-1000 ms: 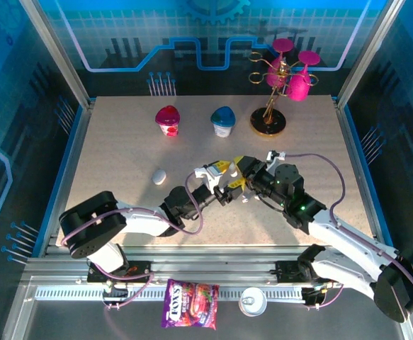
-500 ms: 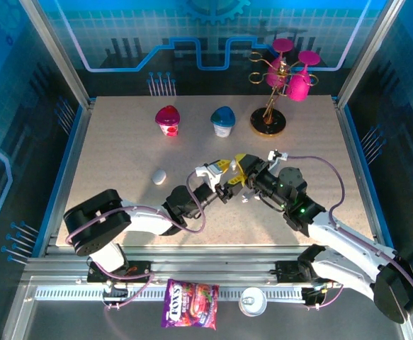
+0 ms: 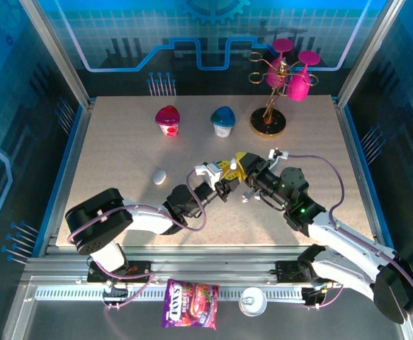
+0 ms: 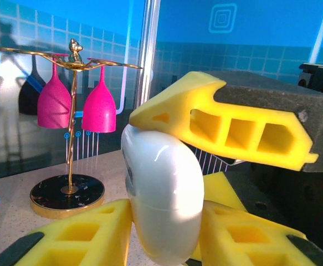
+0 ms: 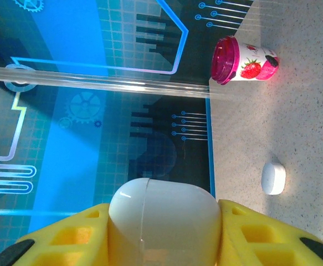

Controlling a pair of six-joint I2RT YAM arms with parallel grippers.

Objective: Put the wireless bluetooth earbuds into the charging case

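White pebble-shaped plastic charging case sits lid-shut between both grippers, on near side of gold wire glass stand. R gripper clamps it; L gripper pinches its lower end. Step: prob two-hand hold to open lid. Next: firm grip, pry lid w/o slip.

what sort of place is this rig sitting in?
Probably a staged robot test cell: aluminium frame posts, blue circuit-print wall panels, and a tabletop with assorted props like a gold glass rack.

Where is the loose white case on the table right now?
In the top view the loose white case lies on the table's left half, nearer the arms than the red-lidded cup and left of the left gripper.
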